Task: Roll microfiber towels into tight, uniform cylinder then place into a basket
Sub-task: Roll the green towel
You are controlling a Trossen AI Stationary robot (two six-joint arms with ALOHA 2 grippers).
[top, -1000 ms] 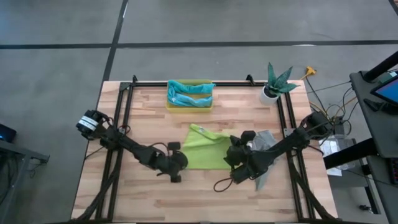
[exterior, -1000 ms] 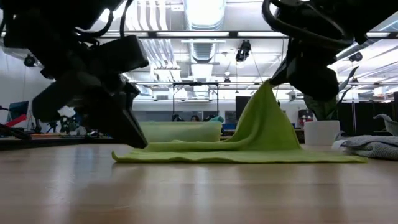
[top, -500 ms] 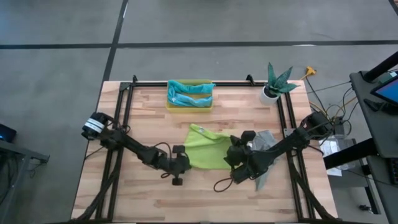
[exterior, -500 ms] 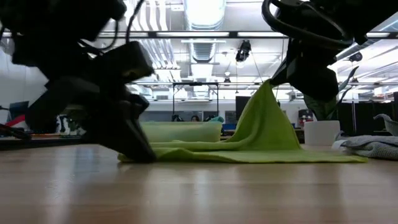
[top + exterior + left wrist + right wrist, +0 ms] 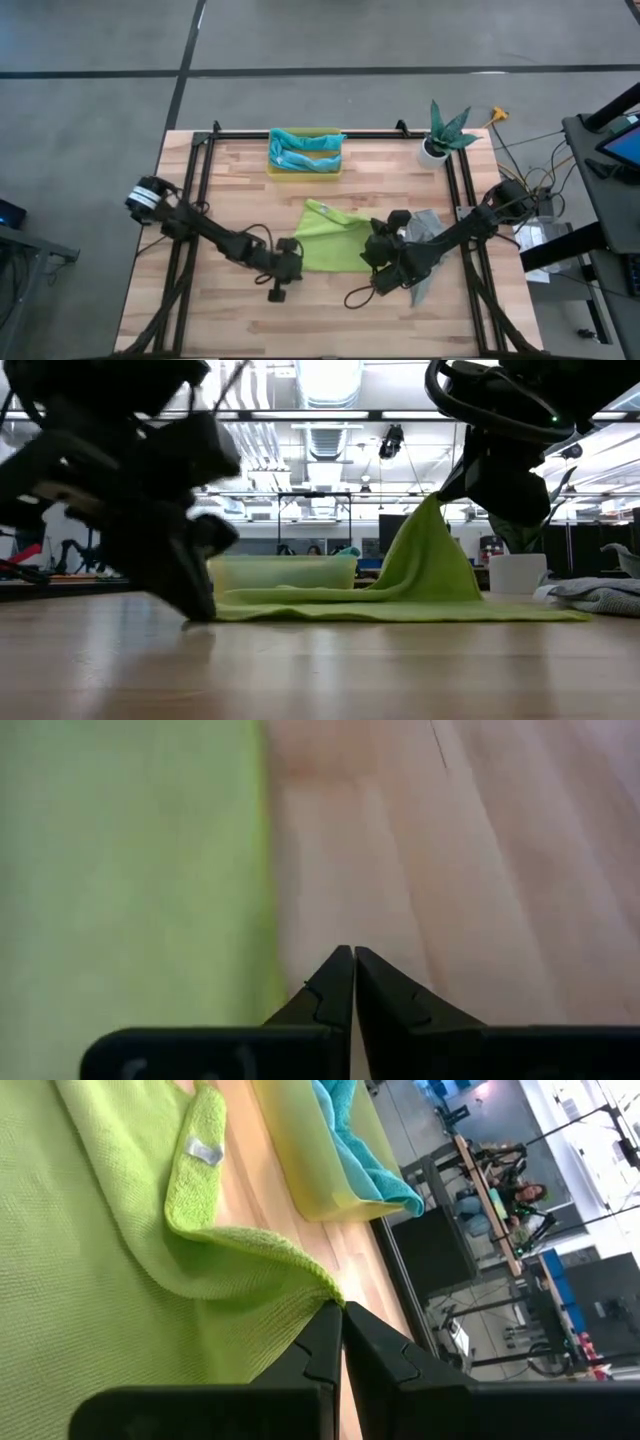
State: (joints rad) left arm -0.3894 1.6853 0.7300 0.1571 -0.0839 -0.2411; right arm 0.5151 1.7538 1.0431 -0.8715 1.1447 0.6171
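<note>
Since a second ago, the left gripper point(image 5: 279, 279) has slid toward the lower centre of the high view, its fingers pressed together on nothing, low over the wooden table point(image 5: 220, 180) just off the near left edge of the lime green towel point(image 5: 335, 238). That towel lies spread at the centre of the frame, one far corner folded back and its right edge pulled up into a peak. The right gripper point(image 5: 374, 248), right of centre, is clamped on that raised edge, as the right wrist view shows at the fingertips point(image 5: 330, 1318). A grey towel point(image 5: 425, 228) lies crumpled under the right arm at the frame's right. In the upper centre the yellow basket point(image 5: 304, 168) holds rolled teal towels point(image 5: 305, 150). A potted plant point(image 5: 445, 130) stands at the upper right.
</note>
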